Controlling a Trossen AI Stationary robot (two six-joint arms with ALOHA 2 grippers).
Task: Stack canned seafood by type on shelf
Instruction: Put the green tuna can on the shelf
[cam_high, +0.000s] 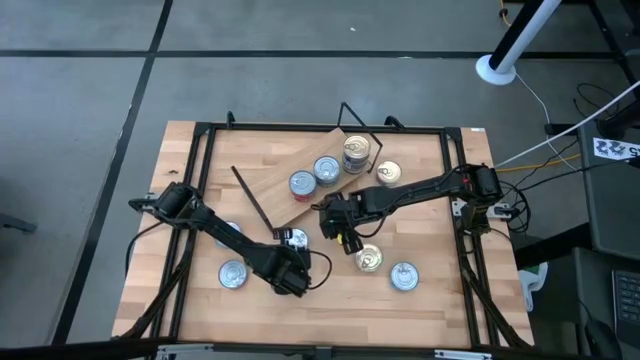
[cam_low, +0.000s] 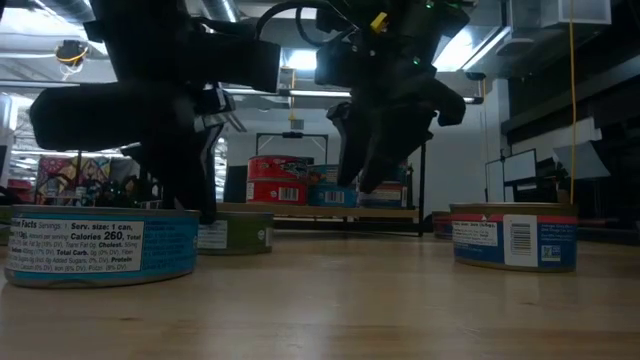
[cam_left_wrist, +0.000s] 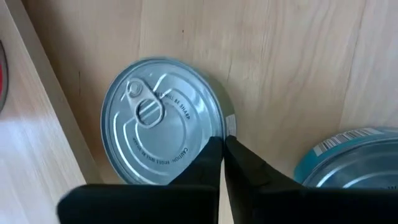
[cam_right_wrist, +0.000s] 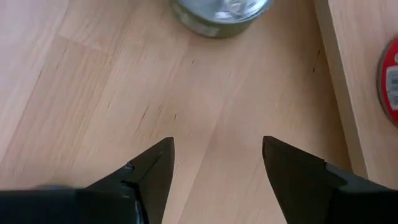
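Left gripper (cam_left_wrist: 222, 163) sits low at the near middle, fingers pressed together; right gripper (cam_right_wrist: 217, 163) hovers mid-table, fingers spread

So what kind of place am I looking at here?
Probably a robotics lab or workshop, not a shop: two dark robot arms work at a framed wooden table on a bare grey floor, cables trail beside it, and the low view shows ceiling lights and monitors.

Setting: you are looking at a robotics lab or workshop.
Floor: bare grey concrete (cam_high: 300, 85) around your wooden table (cam_high: 430, 300).
Ceiling: exposed ducting and strip lights (cam_low: 300, 60).
Surroundings: loose cables (cam_high: 560, 150) beside your table.
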